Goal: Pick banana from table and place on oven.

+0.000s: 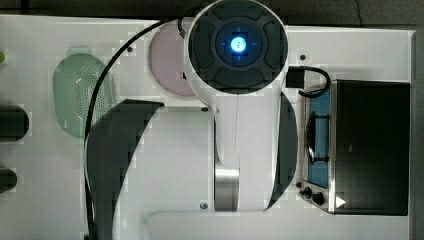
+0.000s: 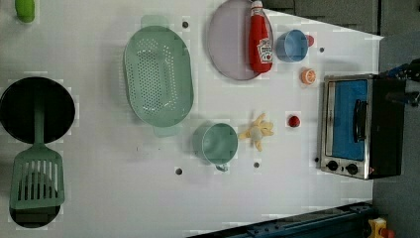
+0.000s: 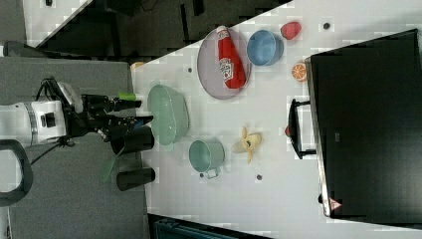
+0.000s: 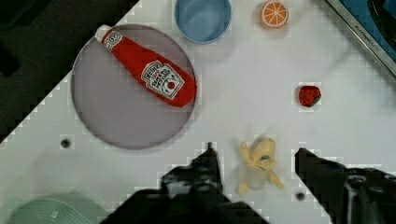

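From my remote station I see the banana (image 2: pixel 256 132) lying on the white worktop (image 2: pixel 114 188), untouched, its peel splayed around a pale core. In the left view it sits between the green mug (image 2: pixel 216 144) and the small red strawberry (image 2: pixel 294 121), with the oven (image 2: pixel 360 126) beyond the strawberry toward the left view's right. Through the wrist camera the end effector (image 4: pixel 256 161) hangs well above the worktop with its two dark fingers (image 4: pixel 208 165) spread wide and nothing between them but the banana (image 4: pixel 258 164) far below, framed in the gap. The ketchup bottle (image 4: pixel 149 79) rests on the grey plate (image 4: pixel 100 114), the blue bowl (image 4: pixel 203 18) and orange slice (image 4: pixel 274 13) lie nearby. In the right view the end effector (image 3: pixel 134 112) sits off the worktop's edge, near the green colander (image 3: pixel 169 114).
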Motion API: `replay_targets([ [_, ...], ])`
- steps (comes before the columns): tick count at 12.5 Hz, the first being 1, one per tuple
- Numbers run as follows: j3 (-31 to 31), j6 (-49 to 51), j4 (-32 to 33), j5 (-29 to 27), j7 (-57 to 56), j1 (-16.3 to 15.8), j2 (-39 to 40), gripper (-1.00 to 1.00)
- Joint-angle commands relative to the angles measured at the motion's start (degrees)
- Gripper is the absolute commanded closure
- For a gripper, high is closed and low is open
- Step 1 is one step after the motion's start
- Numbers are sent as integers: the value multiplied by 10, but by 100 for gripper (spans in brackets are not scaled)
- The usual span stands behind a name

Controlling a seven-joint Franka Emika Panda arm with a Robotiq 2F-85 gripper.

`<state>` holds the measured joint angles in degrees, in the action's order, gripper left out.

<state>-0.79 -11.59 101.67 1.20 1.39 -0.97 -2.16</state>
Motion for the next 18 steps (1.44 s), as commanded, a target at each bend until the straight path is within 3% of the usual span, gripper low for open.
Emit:
replay_targets([
  [1, -21, 105, 168, 3, 59, 9, -273, -58],
  [3, -20, 106, 168, 3, 59, 9, -273, -99],
  [11, -18, 68, 200, 3, 58, 9, -211, -100],
  [18, -5, -159, 298, 3, 58, 7, -92, -100],
])
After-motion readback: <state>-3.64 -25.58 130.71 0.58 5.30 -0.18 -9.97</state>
